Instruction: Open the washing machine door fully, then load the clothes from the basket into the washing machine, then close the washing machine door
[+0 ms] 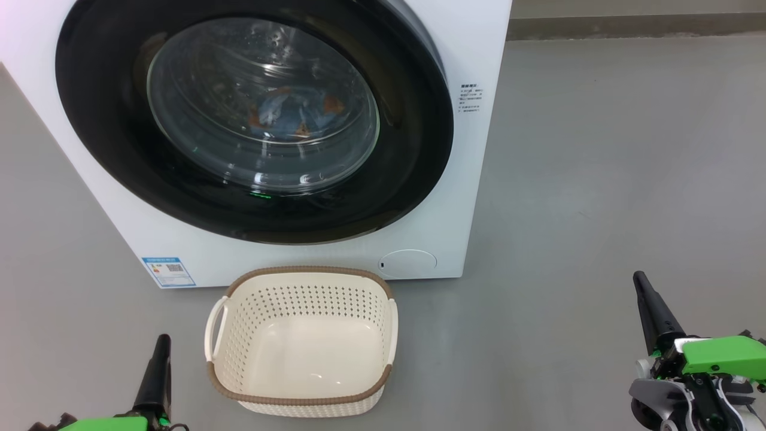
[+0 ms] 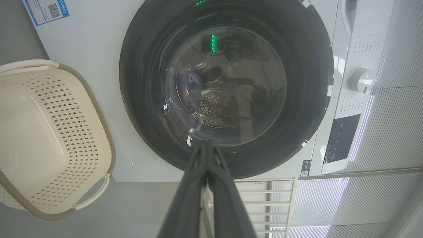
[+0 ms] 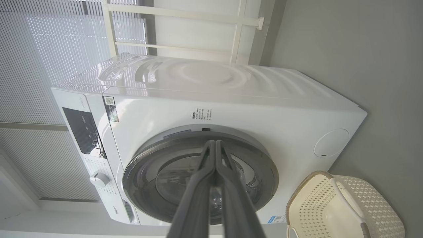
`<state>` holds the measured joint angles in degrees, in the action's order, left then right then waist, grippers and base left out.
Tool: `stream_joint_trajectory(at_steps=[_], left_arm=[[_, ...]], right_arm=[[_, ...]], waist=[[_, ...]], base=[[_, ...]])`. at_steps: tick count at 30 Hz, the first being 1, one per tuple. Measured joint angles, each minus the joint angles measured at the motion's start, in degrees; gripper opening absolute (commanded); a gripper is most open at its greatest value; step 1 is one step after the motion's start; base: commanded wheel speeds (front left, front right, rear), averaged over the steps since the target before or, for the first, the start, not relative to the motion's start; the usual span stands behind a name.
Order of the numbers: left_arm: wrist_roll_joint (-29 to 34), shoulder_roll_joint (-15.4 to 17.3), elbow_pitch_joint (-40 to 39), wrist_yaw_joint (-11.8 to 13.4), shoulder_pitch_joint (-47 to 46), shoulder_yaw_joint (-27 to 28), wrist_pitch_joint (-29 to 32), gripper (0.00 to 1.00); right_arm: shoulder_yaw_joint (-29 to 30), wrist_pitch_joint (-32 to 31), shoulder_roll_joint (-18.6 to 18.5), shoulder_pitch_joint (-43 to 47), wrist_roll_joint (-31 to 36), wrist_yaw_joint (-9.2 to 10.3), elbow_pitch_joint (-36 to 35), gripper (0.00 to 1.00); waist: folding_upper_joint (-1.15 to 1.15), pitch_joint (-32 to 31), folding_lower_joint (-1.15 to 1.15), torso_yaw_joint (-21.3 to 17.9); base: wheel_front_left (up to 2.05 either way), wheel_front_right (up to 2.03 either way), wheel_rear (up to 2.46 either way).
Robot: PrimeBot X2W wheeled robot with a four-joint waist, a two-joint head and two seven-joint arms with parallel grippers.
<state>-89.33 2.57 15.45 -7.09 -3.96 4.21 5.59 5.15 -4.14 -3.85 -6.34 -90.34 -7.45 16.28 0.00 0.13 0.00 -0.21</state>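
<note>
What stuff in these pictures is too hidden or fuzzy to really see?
- Head view: the clothes sit behind the shiny glass of the washing machine door; reflections blur them, so how many is unclear.
- Head view: print on the blue label is too small to read.
- Head view: the left hand is cut off by the bottom edge.
- Right wrist view: the basket is cut by the bottom edge; the right hand covers part of the door.

basket (image 1: 308, 270) on the floor (image 1: 598, 179) just before the washing machine (image 1: 473, 149), clothes (image 1: 293, 117) inside it behind the washing machine door (image 1: 102, 120)

Left tool (image 1: 162, 340), right tool (image 1: 641, 278) — both closed, empty
</note>
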Motion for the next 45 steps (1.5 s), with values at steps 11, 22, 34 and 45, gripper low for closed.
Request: stream_joint_trajectory(at_steps=[11, 22, 34, 45], left_arm=[[-2.37, -0.16, 0.12, -0.01, -0.63, 0.54, 0.55, 0.00], [-2.37, -0.19, 0.12, -0.01, -0.63, 0.56, 0.55, 0.00], [-2.37, -0.19, 0.12, -0.01, -0.63, 0.56, 0.55, 0.00], [-2.37, -0.19, 0.12, -0.01, -0.63, 0.56, 0.55, 0.00]], right_arm=[[0.81, -0.91, 0.23, 0.03, -2.67, 0.07, -0.23, 0.00], [0.86, -0.92, 0.24, 0.04, -2.67, 0.07, -0.24, 0.00], [0.91, -0.93, 0.29, 0.04, -2.67, 0.07, -0.24, 0.00], [0.97, -1.11, 0.35, 0.05, -2.66, 0.07, -0.24, 0.00]], waist=[[0.00, -0.10, 0.00, 0.21], [0.00, -0.10, 0.00, 0.21], [0.00, -0.10, 0.00, 0.21], [0.00, -0.10, 0.00, 0.21]], base=[[0.00, 0.00, 0.00], [0.00, 0.00, 0.00], [0.00, 0.00, 0.00], [0.00, 0.00, 0.00]])
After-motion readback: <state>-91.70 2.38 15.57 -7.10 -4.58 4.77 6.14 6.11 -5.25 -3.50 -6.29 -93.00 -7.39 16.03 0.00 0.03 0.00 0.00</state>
